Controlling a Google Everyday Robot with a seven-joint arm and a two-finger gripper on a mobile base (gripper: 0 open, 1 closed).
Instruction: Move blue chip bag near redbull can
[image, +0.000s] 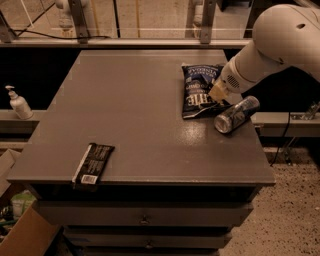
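Table (131, 107): flat matte grey top, slightly speckled sheen toward the front, squared edges. Two drawers (145, 216) below with small knobs.

Bag (196, 90): crinkled dark navy foil, roughly rectangular, lying flat at the right rear of the table. White lettering reads across its width. The lower edge is puckered and lifts a little off the surface.

Can (237, 114): slim metal cylinder on its side, blue and silver, shiny round top facing the front left. It lies near the table's right edge, just beside the bag's lower right corner. Whether the two touch cannot be told.

Gripper (218, 94): pale tan tip at the end of a smooth white rounded arm (280, 42) that reaches in from the upper right. It sits at the bag's right edge, between bag and can, low to the surface. Whether it is clamped on the bag or free: cannot tell, as the wrist housing covers it.

Wrapper (93, 163): flat, narrow, black, glossy, with a white label at its near end. It lies at the front left, overhanging the table edge slightly, well apart from the bag.

Pump bottle (19, 104): white plastic, upright on a ledge left of the table.

Cardboard box (22, 235): brown, at the lower left on the floor.
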